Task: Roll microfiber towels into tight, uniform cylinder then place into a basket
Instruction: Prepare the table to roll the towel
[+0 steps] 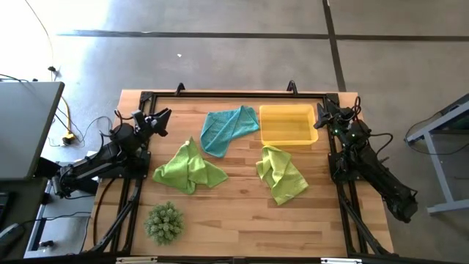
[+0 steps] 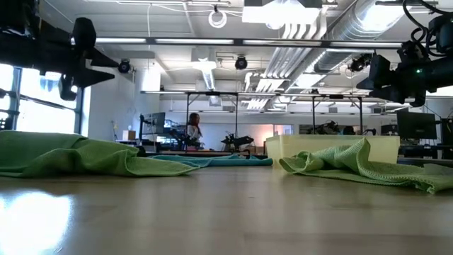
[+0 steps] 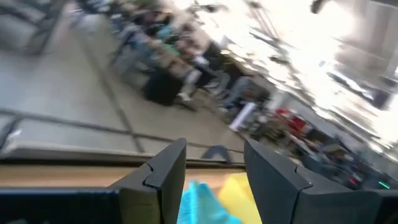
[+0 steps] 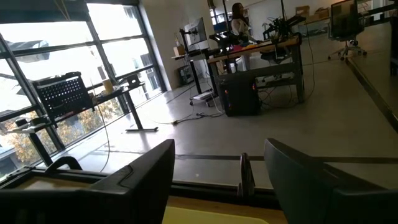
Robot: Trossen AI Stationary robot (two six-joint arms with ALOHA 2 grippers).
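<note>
Three crumpled towels lie on the wooden table: a teal-blue one [image 1: 229, 128] at the far middle, a lime-green one [image 1: 189, 170] at the left, and another lime-green one [image 1: 281, 174] at the right. The yellow basket [image 1: 288, 125] stands at the far right, beside the teal towel. My left gripper [image 1: 163, 117] hovers open above the table's far left corner, pointing level toward the teal towel [image 3: 199, 202] and basket [image 3: 236, 193]. My right gripper [image 1: 320, 114] hovers open above the far right corner, next to the basket [image 4: 211, 216]. Neither touches anything.
A spiky green ball-shaped plant [image 1: 163, 222] sits near the table's front left. A black frame [image 1: 234, 94] runs along the table's far edge and sides. Bare wood [image 1: 242, 220] lies at the near middle and near right.
</note>
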